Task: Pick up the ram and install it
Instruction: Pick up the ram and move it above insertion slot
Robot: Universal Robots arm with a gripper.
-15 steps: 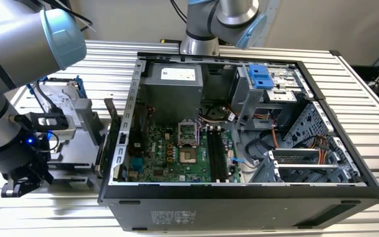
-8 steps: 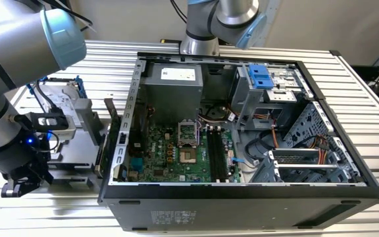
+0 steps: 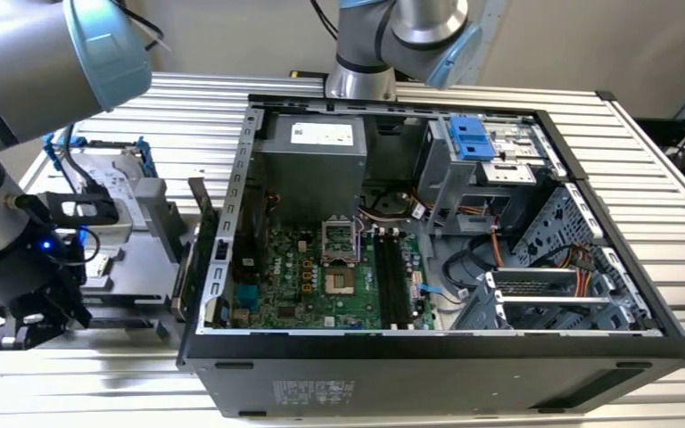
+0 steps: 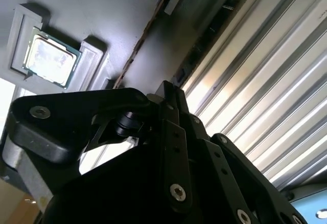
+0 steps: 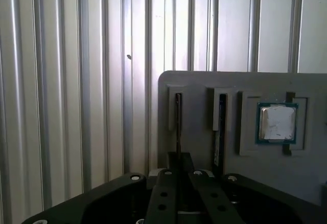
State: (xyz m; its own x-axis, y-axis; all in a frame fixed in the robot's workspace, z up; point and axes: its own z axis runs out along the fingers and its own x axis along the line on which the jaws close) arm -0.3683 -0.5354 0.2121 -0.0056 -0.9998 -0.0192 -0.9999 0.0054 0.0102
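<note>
The pincer [image 5: 179, 178] is seen lined up with the ram [image 5: 178, 114], which stands on edge in a slot of the grey holder [image 5: 199, 88], its long axis running straight ahead of the pincer; the pincer is closed, but whether it is holding anything cannot be told.

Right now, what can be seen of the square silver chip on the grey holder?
Seen in both wrist views, the chip is small and square: a dull silver metal lid with pale smudges, framed by a green board edge. It lies flat, lid outward, in a square recess of the grey holder, beside two narrow slots. Only the holder touches it.
</note>
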